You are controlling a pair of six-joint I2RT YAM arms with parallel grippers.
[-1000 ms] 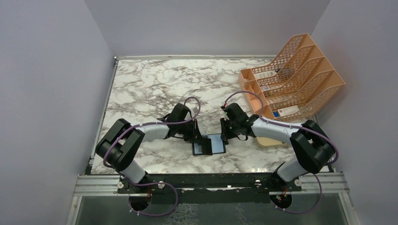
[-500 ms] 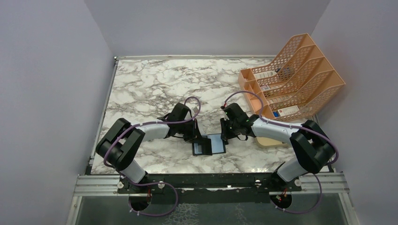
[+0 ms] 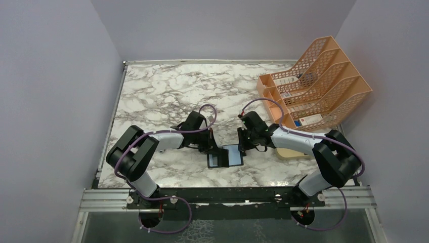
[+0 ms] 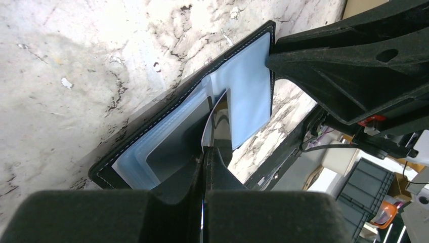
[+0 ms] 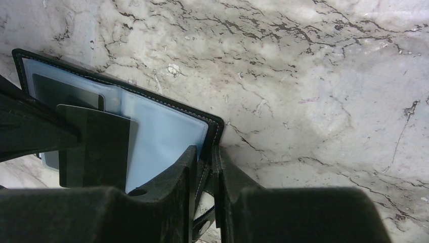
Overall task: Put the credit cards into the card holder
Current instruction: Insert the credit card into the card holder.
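Step in hand: a credit card [image 5: 96,144] is being fed into the opened card holder [image 3: 226,156]; I judge the insertion under way but not finished, since much of the card stands clear of the sleeves.
Card holder: it lies spread open on the marble table [image 3: 162,96], directly between the two sets of fingers, its pale blue plastic sleeves [image 4: 248,96] facing up.
Left gripper [image 4: 205,164]: the fingers are pinched almost fully together on the edge of the thin card, which runs forward from the tips toward the holder's middle fold.
Right gripper [image 5: 205,167]: the fingers are nearly closed on the holder's stitched black edge, apparently pinning that flap.
Card in sleeve: a dark card [image 5: 66,91] already sits in a pocket, just beyond the held one.
Next move: probably sliding the card's leading edge under a sleeve lip while the right grip keeps the holder steady.
Risk: the card may ride over the plastic instead of entering.
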